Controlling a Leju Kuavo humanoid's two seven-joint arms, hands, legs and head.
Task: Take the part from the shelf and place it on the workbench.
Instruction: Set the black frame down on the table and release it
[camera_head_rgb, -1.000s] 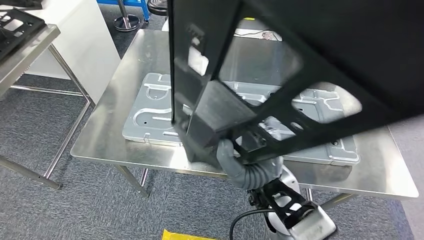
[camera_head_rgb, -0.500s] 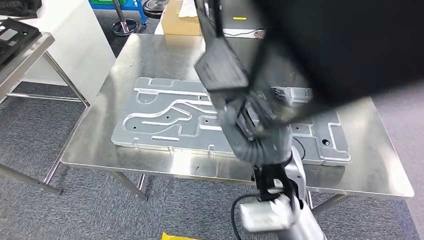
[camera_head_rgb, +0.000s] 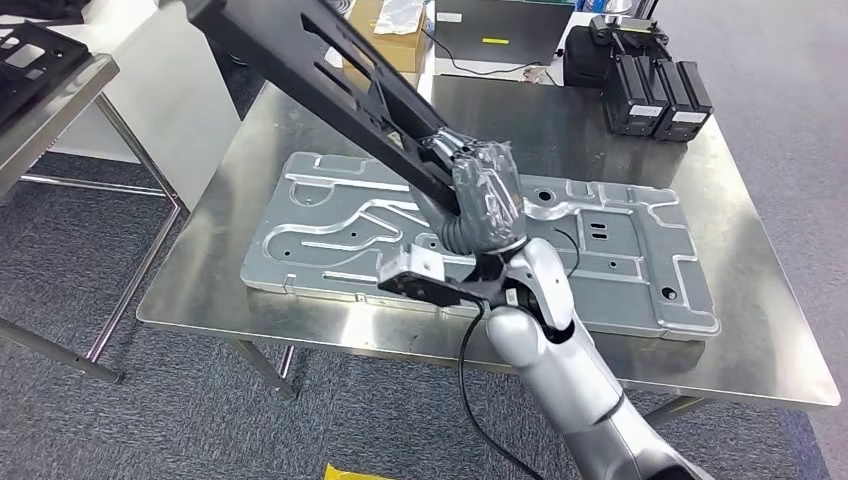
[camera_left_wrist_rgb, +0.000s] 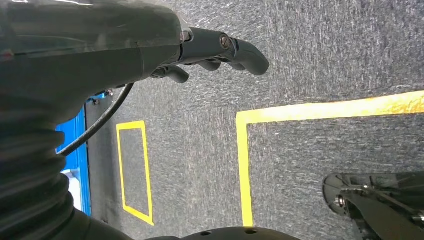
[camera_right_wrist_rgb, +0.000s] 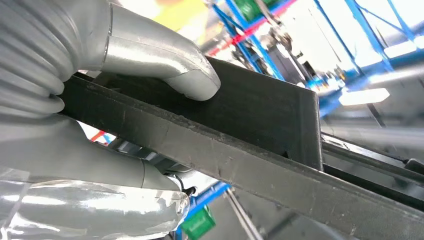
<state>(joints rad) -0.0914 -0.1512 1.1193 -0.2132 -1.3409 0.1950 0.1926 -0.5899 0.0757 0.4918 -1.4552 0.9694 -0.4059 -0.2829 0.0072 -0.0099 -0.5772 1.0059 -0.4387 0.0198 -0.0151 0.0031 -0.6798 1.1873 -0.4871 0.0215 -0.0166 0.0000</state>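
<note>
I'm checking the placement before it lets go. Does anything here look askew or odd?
Yes: the black frame part is steeply tilted, held at one end by the right hand above the metal plate on the workbench, not lying flat.

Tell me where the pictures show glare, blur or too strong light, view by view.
Head view: sharp, with soft ceiling reflections on the steel workbench and the embossed metal plate. Right wrist view: the background behind the black part is overexposed and blurred, and the right hand is sharp and bright. Left wrist view: even light, carpet sharp, left hand dark.
</note>
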